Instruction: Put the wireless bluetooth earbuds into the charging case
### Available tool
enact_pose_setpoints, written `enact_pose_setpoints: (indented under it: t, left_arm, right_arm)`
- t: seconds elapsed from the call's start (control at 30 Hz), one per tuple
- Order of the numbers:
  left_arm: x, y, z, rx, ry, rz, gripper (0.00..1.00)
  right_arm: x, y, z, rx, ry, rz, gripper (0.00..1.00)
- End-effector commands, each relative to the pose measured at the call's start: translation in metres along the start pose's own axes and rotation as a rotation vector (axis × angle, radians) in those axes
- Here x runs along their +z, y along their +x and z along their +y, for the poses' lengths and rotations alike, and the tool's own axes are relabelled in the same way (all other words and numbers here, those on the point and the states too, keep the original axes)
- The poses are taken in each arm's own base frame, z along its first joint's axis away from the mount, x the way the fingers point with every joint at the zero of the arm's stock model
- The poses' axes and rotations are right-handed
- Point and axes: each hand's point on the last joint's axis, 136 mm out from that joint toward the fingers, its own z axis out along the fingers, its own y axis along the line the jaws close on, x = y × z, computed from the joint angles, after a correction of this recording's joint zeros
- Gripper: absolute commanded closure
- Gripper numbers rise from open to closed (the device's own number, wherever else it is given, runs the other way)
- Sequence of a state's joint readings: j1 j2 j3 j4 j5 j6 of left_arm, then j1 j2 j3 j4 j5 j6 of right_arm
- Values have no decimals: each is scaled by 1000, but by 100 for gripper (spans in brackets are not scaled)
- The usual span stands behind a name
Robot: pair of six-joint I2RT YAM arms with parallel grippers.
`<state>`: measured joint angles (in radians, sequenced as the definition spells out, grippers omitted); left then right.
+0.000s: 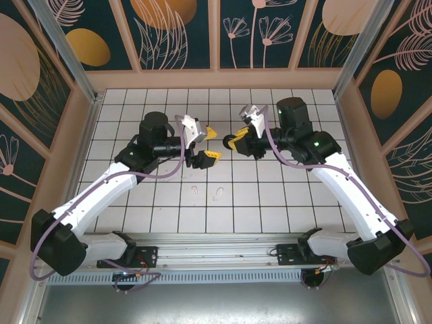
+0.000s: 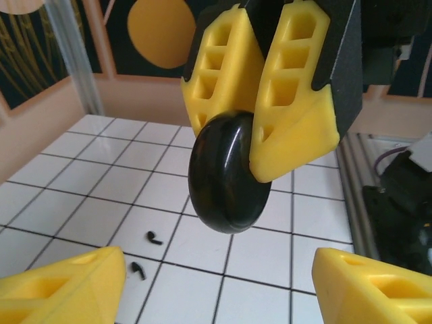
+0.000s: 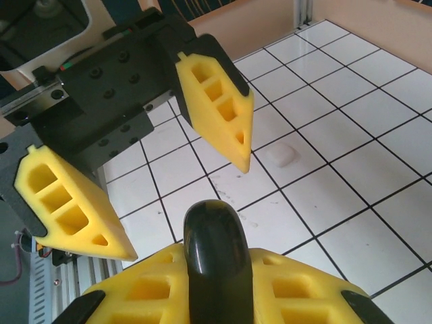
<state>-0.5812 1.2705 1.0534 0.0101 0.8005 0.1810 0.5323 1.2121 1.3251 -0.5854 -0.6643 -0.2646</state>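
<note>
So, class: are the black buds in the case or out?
Out: both black buds lie on the tiles, while the right gripper holds the case in the air.

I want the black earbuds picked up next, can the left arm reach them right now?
Probably yes. The left gripper is open and empty, the black earbuds lie bare on the tiles below it, and the right gripper holds the case in the air.
</note>
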Motion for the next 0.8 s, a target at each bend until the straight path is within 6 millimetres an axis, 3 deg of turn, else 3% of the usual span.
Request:
enact_pose_setpoints:
  t: [0.0, 0.2, 0.3, 0.47, 0.6, 0.7, 0.77]
  left_arm:
    - [2, -19, -16, -10, 134, -68, 31]
    - [14, -28, -17, -149, 248, -126, 45]
    - [19, -21, -12, -172, 247, -100, 57]
    - [19, -10, -12, -169, 227, -66, 63]
    - [17, -8, -13, -160, 213, -64, 76]
    - [15, -7, -12, -163, 200, -62, 89]
    - [14, -7, -14, -162, 199, -63, 93]
  right_arm:
    - [-7, -4, 15, -42, -41, -21, 89]
    - [1, 0, 24, -42, -69, -16, 90]
    - [1, -1, 24, -38, -72, -22, 90]
    - [0, -1, 24, -46, -64, -25, 91]
    - [3, -1, 24, -40, -75, -35, 90]
    - [4, -5, 26, -29, -91, -49, 85]
    - [2, -9, 24, -21, -79, -66, 74]
